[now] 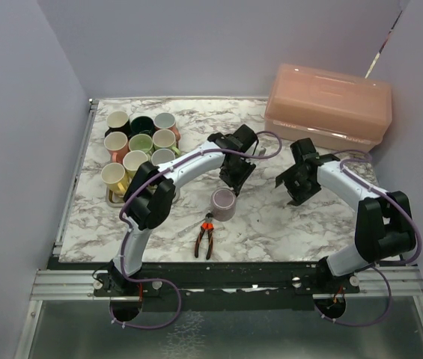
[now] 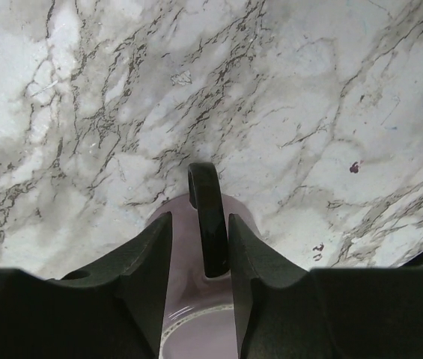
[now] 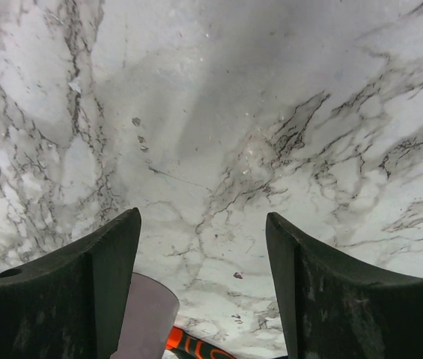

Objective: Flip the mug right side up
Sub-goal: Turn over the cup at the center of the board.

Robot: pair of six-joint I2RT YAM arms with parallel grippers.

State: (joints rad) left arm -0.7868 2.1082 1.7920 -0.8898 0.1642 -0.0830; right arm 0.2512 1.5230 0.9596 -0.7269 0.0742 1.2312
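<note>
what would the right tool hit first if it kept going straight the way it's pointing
Most likely the bare marble table: nothing lies ahead of the open right tool. The mug and pliers sit low in its wrist view, off that line, though depth is hard to judge.

Bare marble table [image 1: 271, 224] lies free between the mug [image 1: 223, 204] and the right gripper [image 1: 295, 185], jaws spread wide, and on to the near right edge. Pliers [image 1: 206, 239] lie just in front of the mug, and the left gripper [image 1: 233, 182] straddles its handle [image 2: 207, 224] from behind. A cluster of cups [image 1: 140, 146] crowds the far left and a pink bin [image 1: 327, 105] the far right corner.
</note>
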